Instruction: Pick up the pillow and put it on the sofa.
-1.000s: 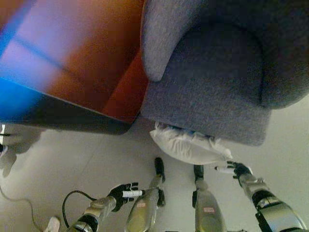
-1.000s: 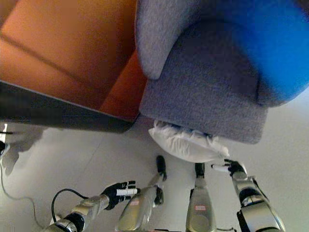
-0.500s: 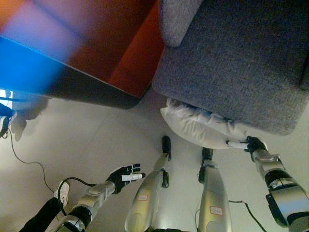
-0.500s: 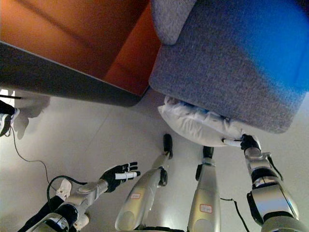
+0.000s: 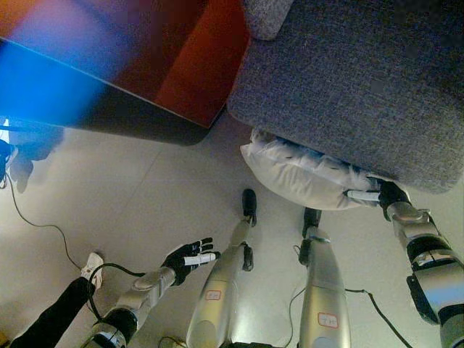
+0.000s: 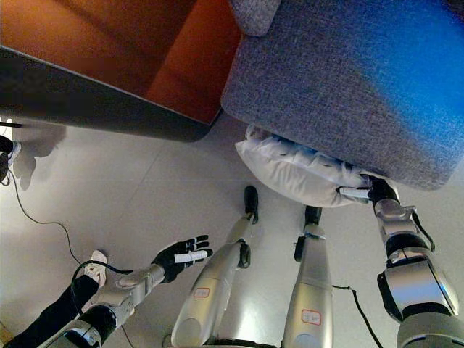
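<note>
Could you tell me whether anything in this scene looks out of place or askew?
Yes: the white pillow lies crumpled on the floor, jammed against the front base of the grey sofa rather than on its seat. The right hand is at the pillow's right end; the left hand hangs open, clear of it.

pillow [image 5: 304, 181]: far edge tucked under the sofa's front, out of sight.
sofa [image 5: 362, 80]: cut off by the top and right edges; only the seat front and a bit of armrest show.
right hand [image 6: 373, 191]: fingers pressed against the pillow's corner; grip cannot be made out.
person's leg [image 6: 54, 319]: cut off at the lower left edge.
</note>
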`<state>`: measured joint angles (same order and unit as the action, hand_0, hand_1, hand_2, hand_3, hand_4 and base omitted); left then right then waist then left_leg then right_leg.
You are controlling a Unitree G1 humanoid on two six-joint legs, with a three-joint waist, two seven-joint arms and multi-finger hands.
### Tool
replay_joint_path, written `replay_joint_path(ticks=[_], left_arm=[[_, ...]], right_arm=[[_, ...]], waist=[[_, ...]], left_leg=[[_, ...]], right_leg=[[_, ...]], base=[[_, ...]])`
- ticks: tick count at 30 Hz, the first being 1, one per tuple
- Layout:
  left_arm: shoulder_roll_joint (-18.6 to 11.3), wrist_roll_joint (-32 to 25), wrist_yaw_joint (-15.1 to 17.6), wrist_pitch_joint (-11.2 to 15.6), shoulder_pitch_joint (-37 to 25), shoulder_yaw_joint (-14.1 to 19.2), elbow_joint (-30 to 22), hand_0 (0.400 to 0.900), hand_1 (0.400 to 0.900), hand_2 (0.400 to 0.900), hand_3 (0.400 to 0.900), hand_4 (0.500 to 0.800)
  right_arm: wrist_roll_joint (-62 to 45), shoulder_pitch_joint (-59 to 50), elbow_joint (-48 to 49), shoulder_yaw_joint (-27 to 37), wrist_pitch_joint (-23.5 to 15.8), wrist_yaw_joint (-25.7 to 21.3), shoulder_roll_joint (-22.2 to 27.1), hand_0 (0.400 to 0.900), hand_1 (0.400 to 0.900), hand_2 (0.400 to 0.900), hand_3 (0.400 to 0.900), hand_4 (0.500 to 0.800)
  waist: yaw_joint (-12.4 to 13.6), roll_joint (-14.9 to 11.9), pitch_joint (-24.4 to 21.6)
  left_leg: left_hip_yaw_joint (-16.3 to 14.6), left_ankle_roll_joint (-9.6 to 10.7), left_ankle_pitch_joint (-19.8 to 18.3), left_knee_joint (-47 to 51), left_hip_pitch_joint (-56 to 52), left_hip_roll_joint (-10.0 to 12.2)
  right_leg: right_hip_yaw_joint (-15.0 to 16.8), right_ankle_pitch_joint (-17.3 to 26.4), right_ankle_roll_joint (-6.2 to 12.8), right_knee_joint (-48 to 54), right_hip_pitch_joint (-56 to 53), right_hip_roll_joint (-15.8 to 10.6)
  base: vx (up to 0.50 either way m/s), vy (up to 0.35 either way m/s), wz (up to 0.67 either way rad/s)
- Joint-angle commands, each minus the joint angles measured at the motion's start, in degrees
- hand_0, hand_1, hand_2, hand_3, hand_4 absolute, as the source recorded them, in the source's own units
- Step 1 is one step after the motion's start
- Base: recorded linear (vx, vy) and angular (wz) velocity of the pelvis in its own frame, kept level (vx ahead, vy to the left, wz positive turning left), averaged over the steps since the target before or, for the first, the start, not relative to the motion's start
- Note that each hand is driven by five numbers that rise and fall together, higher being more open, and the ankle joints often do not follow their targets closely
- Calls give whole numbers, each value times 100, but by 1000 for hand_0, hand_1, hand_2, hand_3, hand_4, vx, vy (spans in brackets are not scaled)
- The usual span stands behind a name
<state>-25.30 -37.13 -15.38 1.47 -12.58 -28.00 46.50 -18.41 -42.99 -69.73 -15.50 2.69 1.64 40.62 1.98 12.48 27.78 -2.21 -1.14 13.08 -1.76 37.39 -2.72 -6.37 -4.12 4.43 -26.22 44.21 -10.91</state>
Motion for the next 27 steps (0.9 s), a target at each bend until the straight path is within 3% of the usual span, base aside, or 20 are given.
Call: replay_joint_path(ticks=[1, 2, 12, 19, 27], left_arm=[[-5, -240, 95, 115, 471, -53, 36, 900, 900, 900, 900, 800], [18, -255, 125, 123, 507, -64, -9, 900, 900, 900, 900, 800], [216, -313, 125, 366, 773, -98, 5, 900, 900, 900, 900, 800], [205, -353, 49, 368, 817, -46, -22, 900, 900, 900, 900, 800], [218, -216, -105, 245, 938, 261, 313, 900, 900, 900, 900, 800]], right_arm=[[-359, -555, 204, -146, -299, 296, 677, 659, 659, 659, 659, 655], [-439, -574, 256, -151, -356, 431, 700, 400, 400, 400, 400, 500], [-555, -517, 357, -30, -589, 518, 742, 400, 400, 400, 400, 500], [-522, -447, 352, 78, -715, 746, 830, 400, 400, 400, 400, 500], [-604, 57, 640, 254, -1348, 1374, 807, 400, 400, 400, 400, 500]], waist=[[9, 315, 201], [13, 337, 201], [-15, 391, 201], [-54, 364, 201], [-150, 77, 201]], left_leg=[[-62, 313, -1056, -902, 59, -367], [-61, 318, -1050, -889, 68, -361], [-84, 349, -1038, -784, -24, -346], [-127, 367, -1072, -729, -263, -320], [-155, 371, -1184, -587, -961, -252]], right_leg=[[-202, 180, -35, 541, -87, 334], [-202, 170, -41, 536, -71, 337], [-182, 134, -94, 607, -128, 391], [-219, 149, -92, 740, -366, 358], [-285, 244, -63, 1102, -1087, 371]], base=[[0, 0, 0], [0, 0, 0], [10, 30, -4], [2, 5, 0], [23, -5, -5]])
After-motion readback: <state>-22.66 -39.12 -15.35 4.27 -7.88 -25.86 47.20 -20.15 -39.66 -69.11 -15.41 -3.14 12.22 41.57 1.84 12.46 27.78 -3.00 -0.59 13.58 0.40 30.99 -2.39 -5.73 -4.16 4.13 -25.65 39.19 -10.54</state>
